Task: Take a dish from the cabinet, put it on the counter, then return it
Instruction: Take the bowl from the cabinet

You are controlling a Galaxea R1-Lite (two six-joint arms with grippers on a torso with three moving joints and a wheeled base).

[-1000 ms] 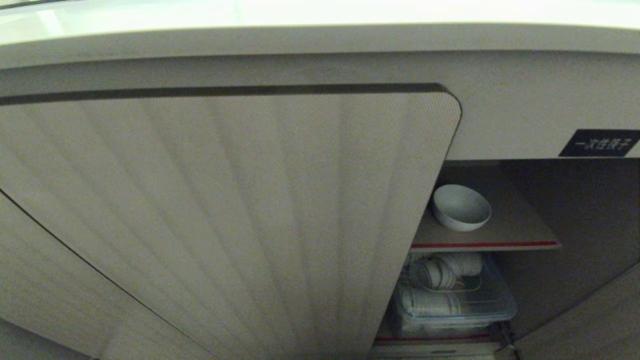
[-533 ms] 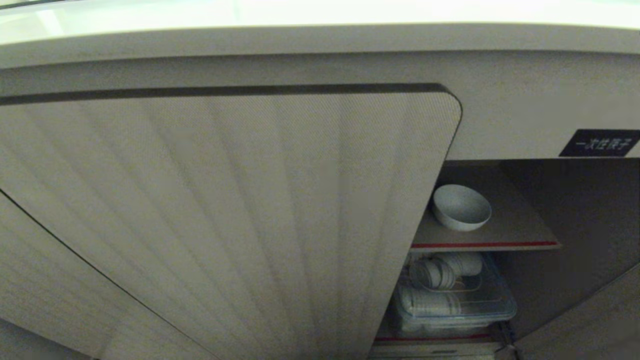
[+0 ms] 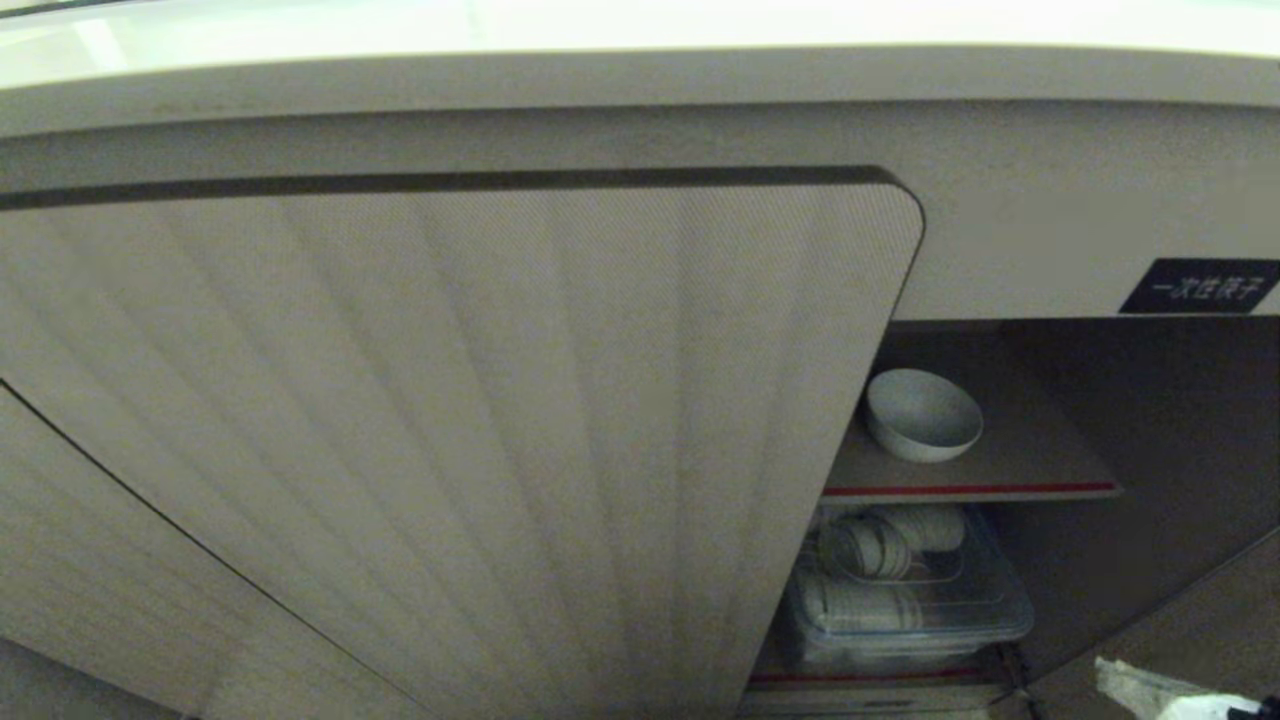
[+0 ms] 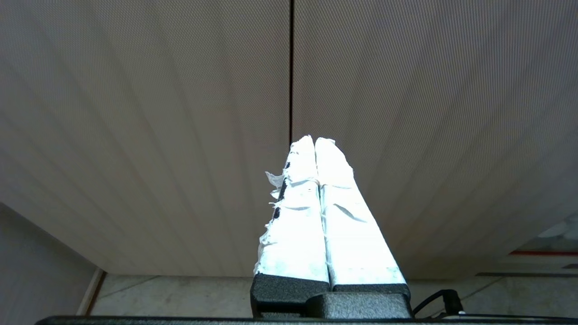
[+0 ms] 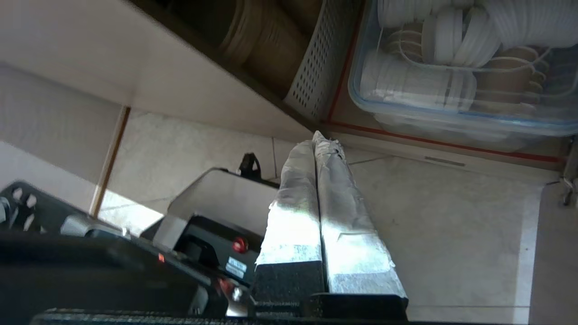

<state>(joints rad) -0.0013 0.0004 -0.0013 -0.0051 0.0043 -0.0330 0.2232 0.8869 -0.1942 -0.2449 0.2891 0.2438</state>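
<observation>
**White bowl on upper shelf of open cabinet**

Sits upright on the red-edged shelf (image 3: 1040, 470): small white bowl (image 3: 923, 414), inside the cabinet (image 3: 1100, 380) beside a ribbed door (image 3: 480, 430). Below, clear tub (image 3: 990, 610) of stacked cups. Right gripper (image 5: 323, 141) fingers pressed together, empty, near the cabinet's base. Left gripper (image 4: 313, 141) fingers closed, empty, facing ribbed doors.

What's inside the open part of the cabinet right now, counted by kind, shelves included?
White bowl on the upper shelf: 1
Clear plastic bin holding stacked white and brown items, on the lower shelf: 1
Red-edged shelves: 2, upper and lower
Total: 4
The stacked items inside the bin are too packed to count singly.
</observation>
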